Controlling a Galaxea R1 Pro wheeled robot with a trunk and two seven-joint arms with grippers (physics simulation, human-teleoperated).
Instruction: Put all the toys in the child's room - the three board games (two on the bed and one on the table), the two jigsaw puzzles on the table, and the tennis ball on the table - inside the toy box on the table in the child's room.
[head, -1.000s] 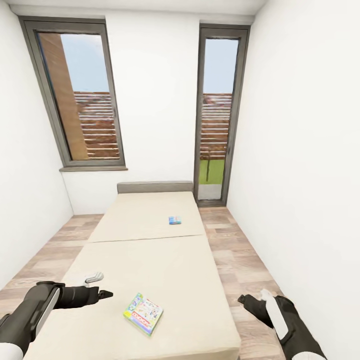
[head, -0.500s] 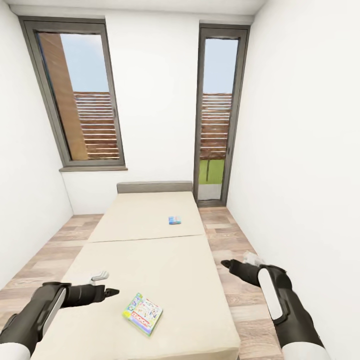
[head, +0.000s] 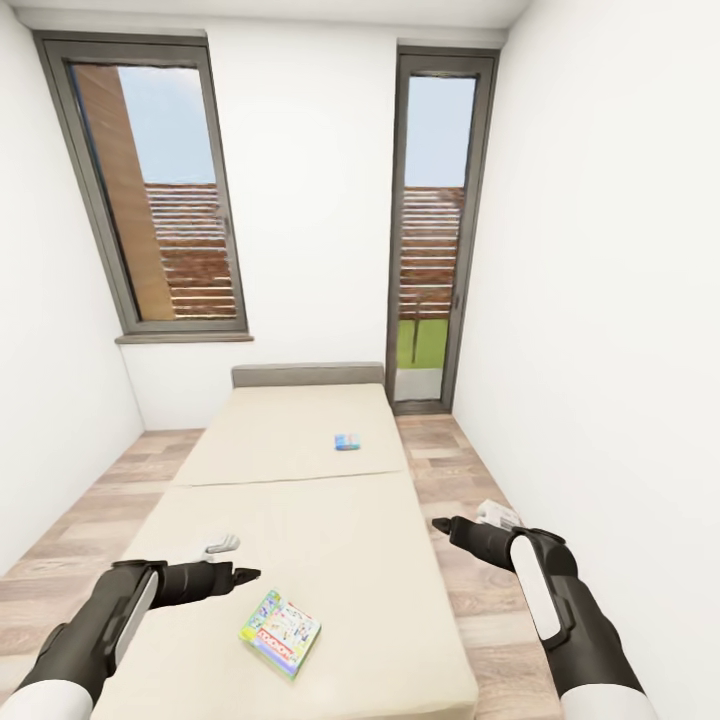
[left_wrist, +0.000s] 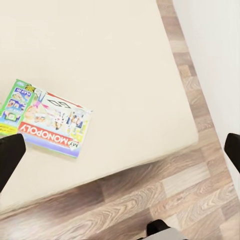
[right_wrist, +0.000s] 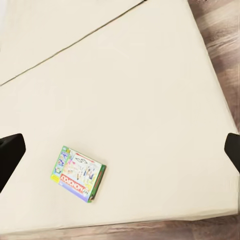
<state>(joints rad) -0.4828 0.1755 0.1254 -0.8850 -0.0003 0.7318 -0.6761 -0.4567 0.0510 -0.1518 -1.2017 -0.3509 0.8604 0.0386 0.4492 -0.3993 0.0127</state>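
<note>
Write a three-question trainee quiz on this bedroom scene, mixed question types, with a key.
1. True or false: both board games lie on the same mattress section.
2. Multiple choice: which claw is nearer the Monopoly box? A) left claw B) right claw
3. Fill in: the small blue box lies on the bed section nearer the ____.

Key: 1 false; 2 A; 3 headboard.
</note>
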